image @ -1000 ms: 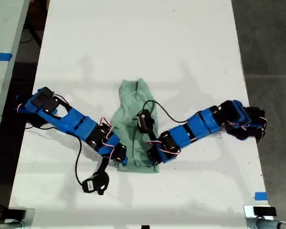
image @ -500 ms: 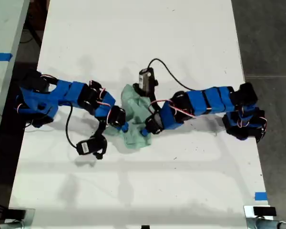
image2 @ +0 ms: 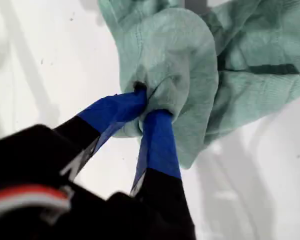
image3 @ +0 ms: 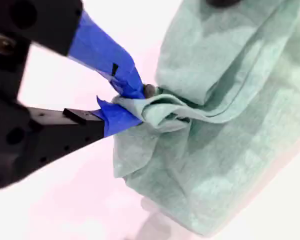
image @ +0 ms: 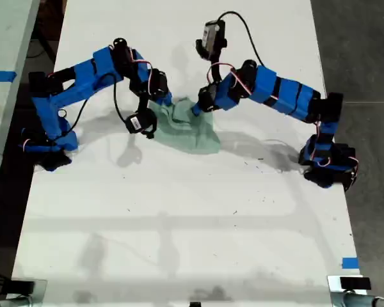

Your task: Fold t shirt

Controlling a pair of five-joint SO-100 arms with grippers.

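Observation:
The pale mint-green t shirt (image: 195,131) lies bunched and wrinkled on the white table (image: 179,224), in the far half of the exterior view. Two blue arms reach in from that view's left and right, and their grippers meet at the shirt's far edge. Which arm is first cannot be told there. My first gripper (image2: 147,106) is shut on a bunched fold of the t shirt (image2: 180,55). My second gripper (image3: 133,103) is shut on a layered hem of the t shirt (image3: 225,130). The rest of the cloth trails away from both grippers.
A wrist camera on its cable (image: 141,121) hangs beside the shirt, and another (image: 211,35) sits above the other arm. The arm bases (image: 45,147) (image: 326,169) stand at the table's side edges. A blue tape mark (image: 350,262) lies near the exterior view's lower right corner.
Both arms swung from the near side toward the table's far side, carrying the shirt's near edge with them. The shirt went from lying long and flat to a shorter bunch farther away.

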